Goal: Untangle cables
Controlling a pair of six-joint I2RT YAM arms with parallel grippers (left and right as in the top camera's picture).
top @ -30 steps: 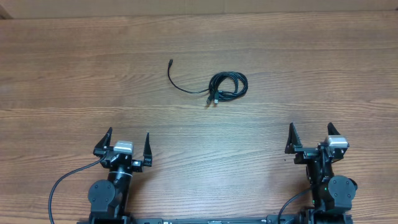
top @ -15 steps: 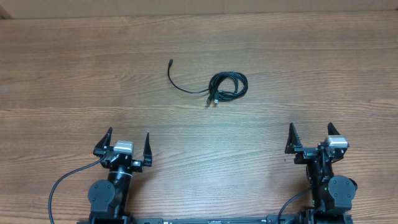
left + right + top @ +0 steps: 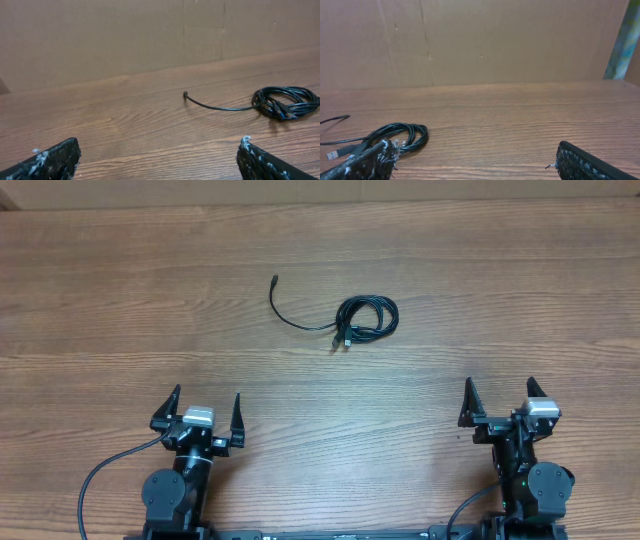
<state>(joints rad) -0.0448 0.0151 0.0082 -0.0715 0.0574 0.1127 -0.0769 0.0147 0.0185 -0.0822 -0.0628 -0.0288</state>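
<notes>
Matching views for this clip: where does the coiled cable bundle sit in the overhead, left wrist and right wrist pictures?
Overhead: cable coil just right of centre, upper half.
Left wrist: cable coil at the right edge, mid-height.
Right wrist: cable coil lower left.
Shared landmark: the loose tail running left from the coil.

Middle: the cables (image 3: 365, 320) are your one obstacle, a coiled bundle with a tail running left.
Path from the left gripper (image 3: 206, 408): bare table (image 3: 300, 390) up to the tail.
Path from the right gripper (image 3: 500, 398): bare wood up to the coil.
Far side: a cardboard wall (image 3: 100, 40) bounds you behind the cables.
</notes>
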